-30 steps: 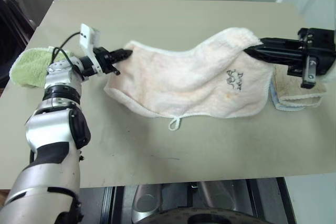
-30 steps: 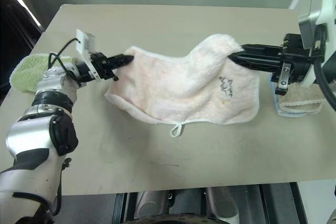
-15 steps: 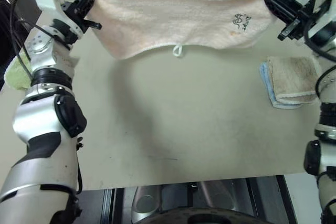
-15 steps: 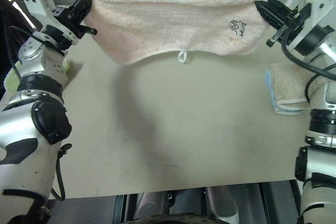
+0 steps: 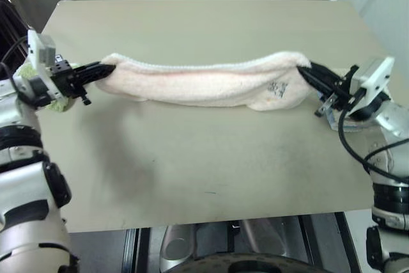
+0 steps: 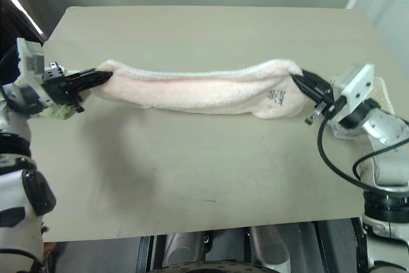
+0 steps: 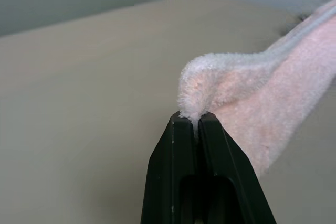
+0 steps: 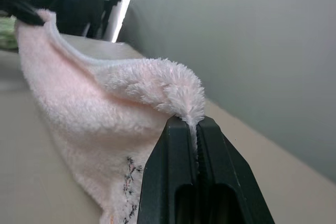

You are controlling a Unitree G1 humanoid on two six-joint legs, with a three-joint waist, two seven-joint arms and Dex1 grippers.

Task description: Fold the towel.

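2 corners of the pale pink towel [image 5: 204, 84] are pinched in the left eye view, so it's stretched out long above the beige table [image 5: 211, 158], sagging a bit in the middle. The left gripper [image 5: 101, 68] is clamped on one end and the right gripper [image 5: 305, 71] on the other. A lime-green towel [image 5: 54, 101] is seen tucked behind the left gripper, so that end should be kept clear of it when the towel gets laid down.

Right eye view: same deal, the embroidered mark is seen near the right end, and some folded cloths [image 6: 382, 89] are half hidden behind the right arm. Judging from this, tension should be kept even so the hanging edge is laid flat first, no bunching.

Left wrist view: both black fingers [image 7: 181, 145] are pressed together with just a sliver of terry caught between them. A thin bite like that could probably be lost if it's tugged hard.

Right wrist view: fingers [image 8: 176, 150] are closed tight on a similar small tuft, with the cloth hung below. A slow, level lowering is probably what's called for.
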